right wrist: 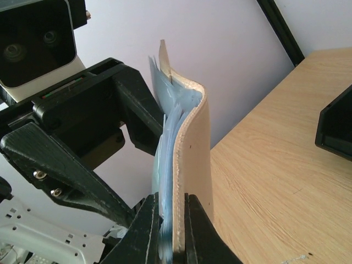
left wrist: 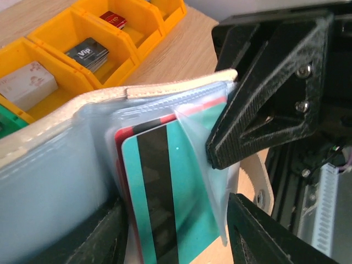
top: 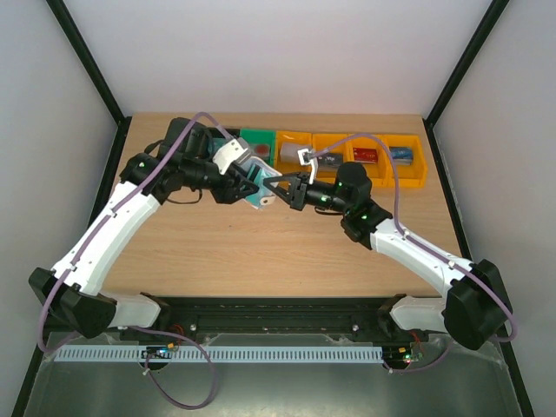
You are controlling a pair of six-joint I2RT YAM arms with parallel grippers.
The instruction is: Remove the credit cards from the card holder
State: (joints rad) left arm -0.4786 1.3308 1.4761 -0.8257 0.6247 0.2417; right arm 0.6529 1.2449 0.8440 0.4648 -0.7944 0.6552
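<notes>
The card holder hangs above the table between both grippers, its white cover bent upright. My right gripper is shut on the edge of the cover and its see-through sleeves; its black fingers show in the left wrist view. My left gripper is open, one finger on each side of the sleeve stack. A teal credit card with a black stripe sticks partly out of a sleeve, and a red card's edge shows behind it. The left finger rests against the stack; the right finger stands just clear.
A row of bins stands along the back of the table: a green bin, then several yellow bins. A grey card, a red card and a white card lie in them. A black bin sits left of the green bin.
</notes>
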